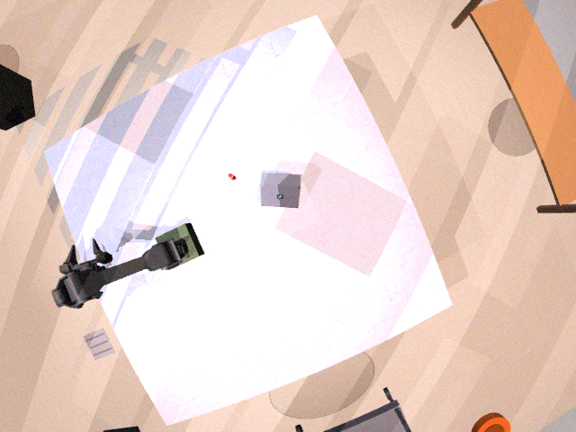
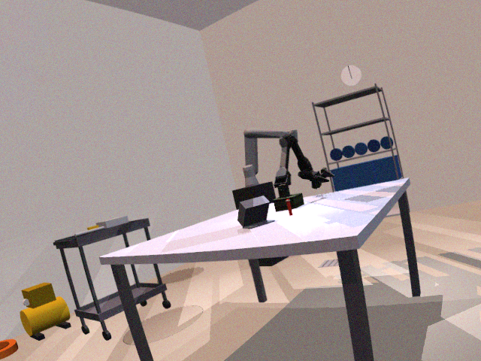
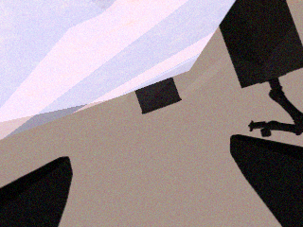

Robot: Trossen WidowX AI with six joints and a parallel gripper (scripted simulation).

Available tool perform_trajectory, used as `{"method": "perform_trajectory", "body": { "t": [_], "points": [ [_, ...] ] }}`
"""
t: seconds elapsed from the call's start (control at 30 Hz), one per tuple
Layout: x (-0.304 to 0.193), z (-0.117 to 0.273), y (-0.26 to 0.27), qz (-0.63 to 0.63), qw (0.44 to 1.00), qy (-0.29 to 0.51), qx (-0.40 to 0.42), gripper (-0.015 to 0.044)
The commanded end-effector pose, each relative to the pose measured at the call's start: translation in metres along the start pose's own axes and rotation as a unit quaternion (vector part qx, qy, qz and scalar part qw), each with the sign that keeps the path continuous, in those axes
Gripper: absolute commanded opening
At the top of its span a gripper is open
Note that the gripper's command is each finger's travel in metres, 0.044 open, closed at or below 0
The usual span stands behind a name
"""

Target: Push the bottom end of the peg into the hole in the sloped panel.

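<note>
A small red peg (image 1: 231, 176) (image 2: 289, 207) stands on the white table (image 1: 260, 316) (image 2: 210, 237). A grey block with a sloped face (image 1: 271, 185) (image 2: 253, 213) stands near it, on the side away from the arm's base. A small square-looking hole (image 1: 279, 196) shows in the block in the top view; its exact shape is too small to tell. My gripper (image 1: 84, 243) (image 2: 329, 172) (image 3: 152, 154) is open and empty, raised over the table edge beside the arm's base, far from the peg. The wrist view shows neither peg nor block.
The arm's base stands on a green block (image 1: 166, 238) (image 2: 297, 201) well in from the table's edge. A dark panel (image 2: 254, 194) stands behind the grey block in the exterior view. A wheeled cart (image 2: 104, 233) and a shelf rack (image 2: 355, 127) are away from the table.
</note>
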State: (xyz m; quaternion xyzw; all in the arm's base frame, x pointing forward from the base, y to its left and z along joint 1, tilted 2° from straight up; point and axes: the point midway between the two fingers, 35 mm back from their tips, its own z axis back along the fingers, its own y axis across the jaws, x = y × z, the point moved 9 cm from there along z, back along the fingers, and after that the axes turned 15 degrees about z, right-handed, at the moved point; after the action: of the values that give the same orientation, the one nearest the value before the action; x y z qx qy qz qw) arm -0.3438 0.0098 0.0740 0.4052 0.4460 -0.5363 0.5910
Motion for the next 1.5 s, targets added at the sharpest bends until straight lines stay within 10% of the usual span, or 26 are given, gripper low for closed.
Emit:
{"method": "perform_trajectory", "body": {
  "t": [0.0, 1.47],
  "points": [
    [0.000, 0.000, 0.000, 0.000, 1.000, -0.001, 0.000, 0.0426],
    [0.028, 0.156, 0.031, 0.135, 0.963, -0.092, -0.214, 0.0440]
  ]
}}
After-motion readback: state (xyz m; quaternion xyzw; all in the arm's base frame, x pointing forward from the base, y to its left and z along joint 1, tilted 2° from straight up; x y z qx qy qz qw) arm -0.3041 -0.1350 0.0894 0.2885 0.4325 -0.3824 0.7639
